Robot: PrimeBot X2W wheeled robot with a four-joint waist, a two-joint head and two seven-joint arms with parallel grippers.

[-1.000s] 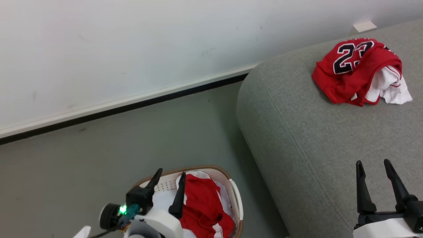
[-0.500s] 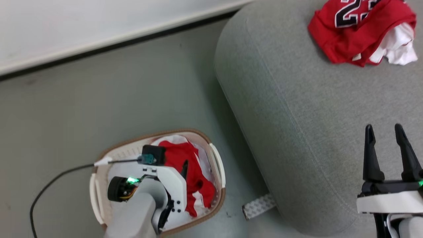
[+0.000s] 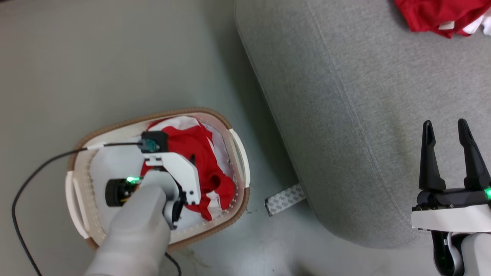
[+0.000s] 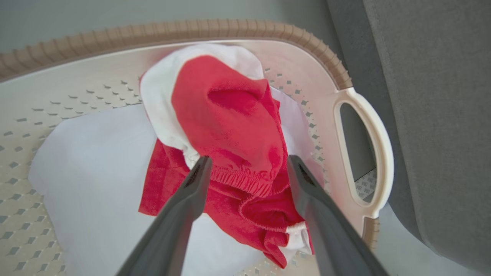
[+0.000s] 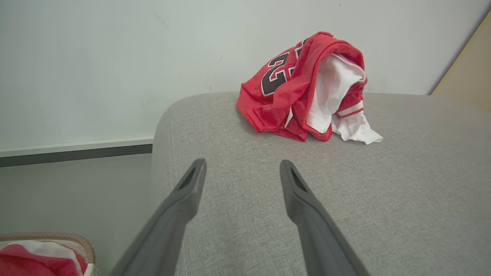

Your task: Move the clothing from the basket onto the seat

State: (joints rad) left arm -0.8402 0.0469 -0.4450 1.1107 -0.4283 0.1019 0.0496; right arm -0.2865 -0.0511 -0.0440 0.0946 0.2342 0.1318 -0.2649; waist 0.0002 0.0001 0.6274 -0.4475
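Lowers left claw (image 4: 248,159), spread wide, into cream-white brown-rimmed plastic basket (image 4: 191,32), now straddling red white-trimmed shorts (image 4: 230,115); ready to clench.

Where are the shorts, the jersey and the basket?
shorts (image 4: 234,126), left wrist view, red fabric above the elastic waistband.
jersey (image 5: 273,79), right wrist view, on the black number print.
basket (image 4: 191,31), left wrist view, on the brown rim.

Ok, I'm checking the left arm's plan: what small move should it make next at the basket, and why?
Probably lower the left gripper slightly and close it. Its open fingers straddle the bunched red shorts in the basket without pinching them, and the jersey already lies on the seat, so the shorts are what's left.
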